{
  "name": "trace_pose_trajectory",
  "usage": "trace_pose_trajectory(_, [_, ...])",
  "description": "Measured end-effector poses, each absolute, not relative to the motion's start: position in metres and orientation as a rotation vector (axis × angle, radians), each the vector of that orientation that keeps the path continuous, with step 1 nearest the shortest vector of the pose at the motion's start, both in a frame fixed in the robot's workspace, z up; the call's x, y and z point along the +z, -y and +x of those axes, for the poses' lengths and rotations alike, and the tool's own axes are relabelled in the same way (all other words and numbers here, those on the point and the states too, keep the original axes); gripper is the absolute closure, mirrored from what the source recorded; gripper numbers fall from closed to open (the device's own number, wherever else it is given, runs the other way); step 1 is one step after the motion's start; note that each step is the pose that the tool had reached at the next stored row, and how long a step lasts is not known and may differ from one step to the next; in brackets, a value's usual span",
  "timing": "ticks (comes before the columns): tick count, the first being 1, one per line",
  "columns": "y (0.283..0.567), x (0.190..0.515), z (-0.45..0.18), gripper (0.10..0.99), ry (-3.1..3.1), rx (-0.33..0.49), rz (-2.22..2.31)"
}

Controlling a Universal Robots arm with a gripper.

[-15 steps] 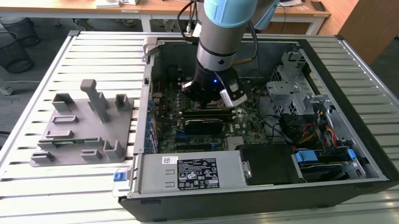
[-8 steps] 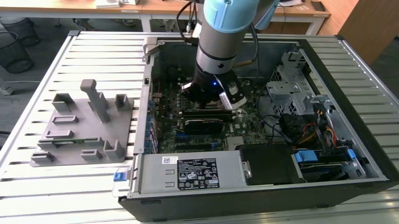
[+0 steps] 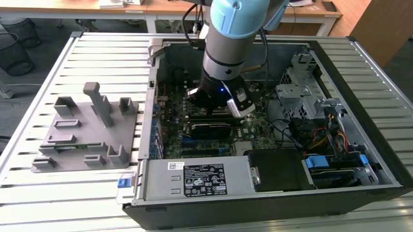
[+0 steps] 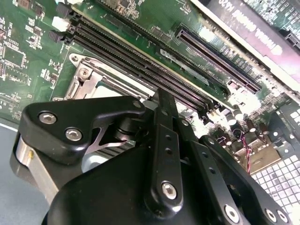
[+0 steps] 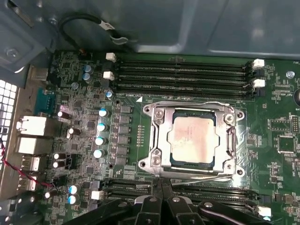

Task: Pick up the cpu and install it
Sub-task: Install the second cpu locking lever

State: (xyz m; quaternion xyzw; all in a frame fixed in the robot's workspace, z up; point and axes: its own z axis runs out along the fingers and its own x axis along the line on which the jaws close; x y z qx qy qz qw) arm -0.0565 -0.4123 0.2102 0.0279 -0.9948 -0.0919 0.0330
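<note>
The cpu (image 5: 193, 140), a small square chip with a pale silvery top, lies flat inside the metal socket frame (image 5: 157, 140) on the green motherboard (image 5: 84, 140). My gripper (image 5: 161, 187) hangs just beside the socket's edge, over the memory slots, with its black fingers (image 5: 165, 199) pressed together and nothing between them. The second wrist view has the same gripper (image 4: 165, 101) pointing at the socket frame (image 4: 82, 75). In the exterior view the arm (image 3: 223, 72) reaches down into the open computer case (image 3: 361, 121), above the middle of the board.
A grey plastic holder with upright posts (image 3: 84, 135) stands on the slatted table at the exterior view's left. Inside the case are the power supply (image 3: 193, 179), a drive cage (image 3: 300, 92), bundled cables (image 3: 319, 137) and rows of memory slots (image 5: 183, 75).
</note>
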Motion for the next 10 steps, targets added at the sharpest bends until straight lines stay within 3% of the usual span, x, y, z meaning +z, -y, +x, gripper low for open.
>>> trace_pose_trajectory(10, [0.4127, 0.2026, -0.0588, 0.980, 3.059, -0.313, 0.087])
